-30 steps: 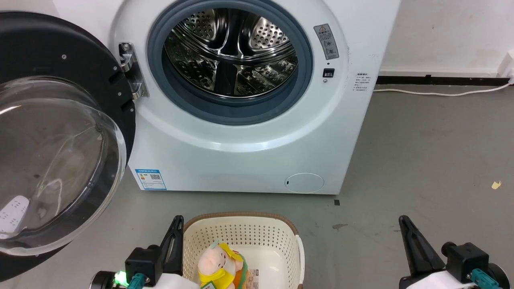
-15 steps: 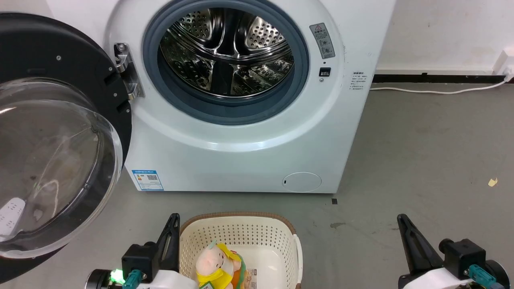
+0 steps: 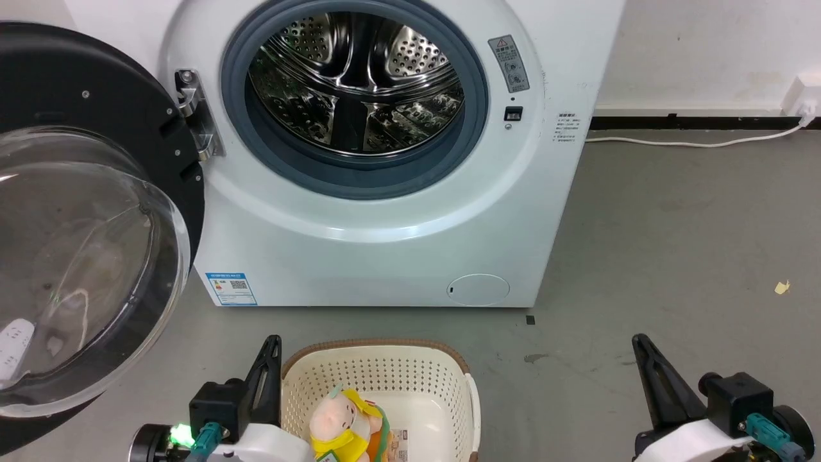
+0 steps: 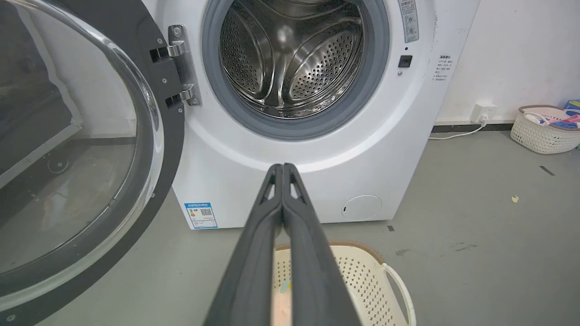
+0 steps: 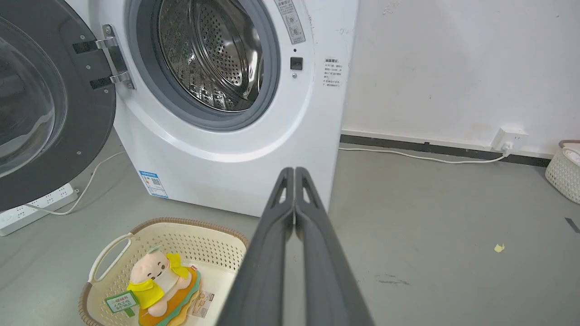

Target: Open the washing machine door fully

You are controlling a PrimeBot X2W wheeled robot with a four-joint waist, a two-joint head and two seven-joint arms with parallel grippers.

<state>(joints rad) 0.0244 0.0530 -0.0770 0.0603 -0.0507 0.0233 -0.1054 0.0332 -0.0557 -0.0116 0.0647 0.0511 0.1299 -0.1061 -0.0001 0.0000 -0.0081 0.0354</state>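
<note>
Washing machine door (image 3: 83, 224) hangs swung wide at the left of the machine (image 3: 385, 256), leaving the drum (image 3: 353, 83) fully exposed. Over the last second only the camera has drifted, so the opening looks done. Left arm's fingers (image 4: 271, 203) are pressed together, holding nothing; right arm's fingers (image 5: 282, 206) likewise.

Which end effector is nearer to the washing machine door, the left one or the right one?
Left. In the head view the left end effector lies a little right of the open washing machine door; the right end effector lies far off toward the view's right edge.
</note>
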